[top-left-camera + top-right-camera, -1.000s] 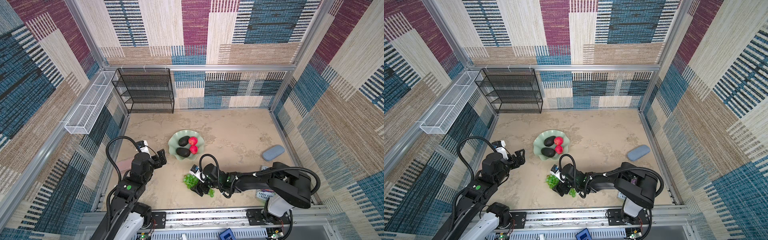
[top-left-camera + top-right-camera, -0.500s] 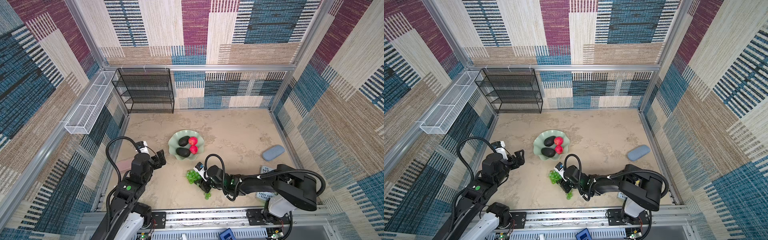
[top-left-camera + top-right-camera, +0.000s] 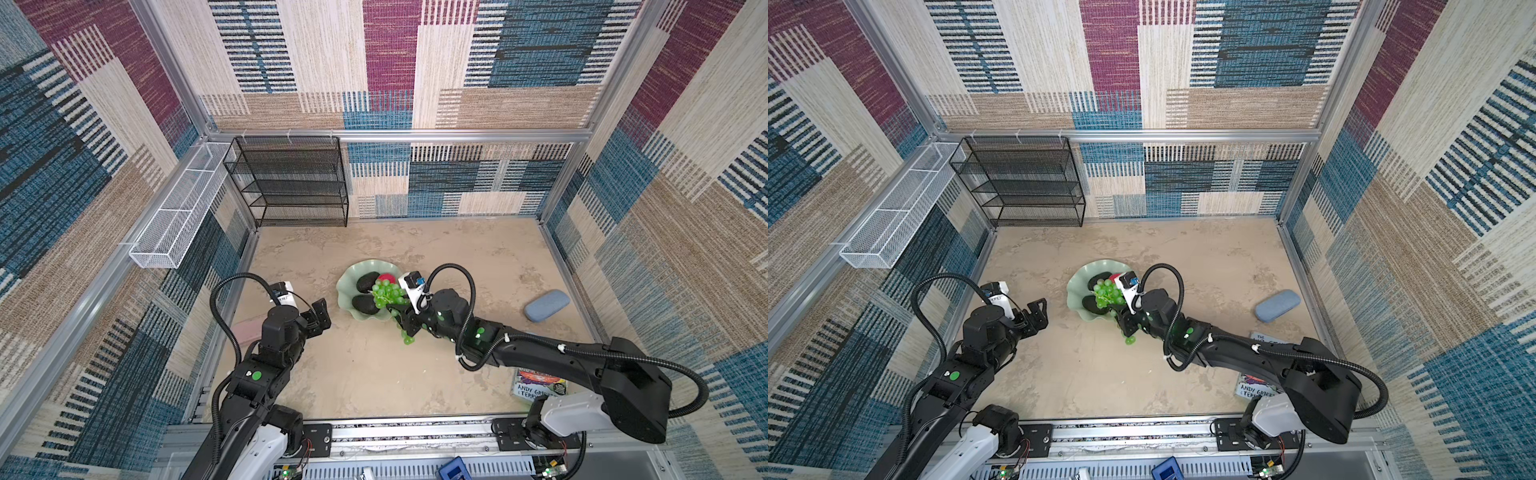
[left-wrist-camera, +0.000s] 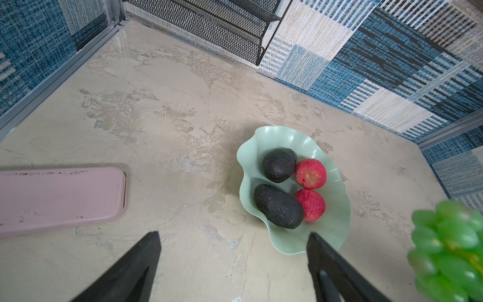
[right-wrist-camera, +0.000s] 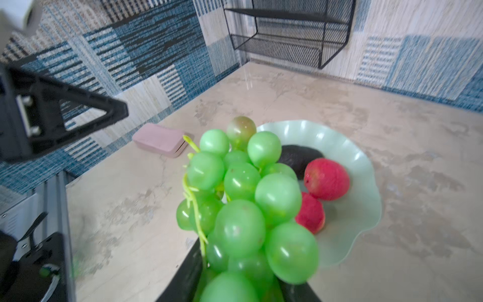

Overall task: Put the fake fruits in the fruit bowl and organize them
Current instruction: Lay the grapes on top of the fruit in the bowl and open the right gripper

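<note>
Right gripper (image 3: 406,324) is clamped on the bunch of green grapes (image 3: 386,293), gripping it low. Most of the bunch stands above the gripper and a short tail of grapes hangs off its near side. In both top views the bunch overlaps the near-right part of the fruit bowl (image 3: 345,286). The right wrist view shows it held up in front of the bowl, not resting in it.

In the bowl: two dark avocados (image 4: 279,164) (image 4: 278,206) on the left side, two red apples (image 4: 310,174) (image 4: 311,205) touching them on the right.

Left gripper (image 3: 322,316) is open wide and holds nothing. It hovers over bare surface (image 3: 374,374) just left of the bowl.

Other items:
- Pink case (image 4: 60,198) lies flat at the left edge, near the left arm.
- Blue case (image 3: 546,305) lies well right of the bowl.
- Book (image 3: 536,384) is near-right, partly under the right arm.
- Black wire shelf (image 3: 291,183) is at the far-left wall.
- White wire basket (image 3: 174,216) is on the left wall.
</note>
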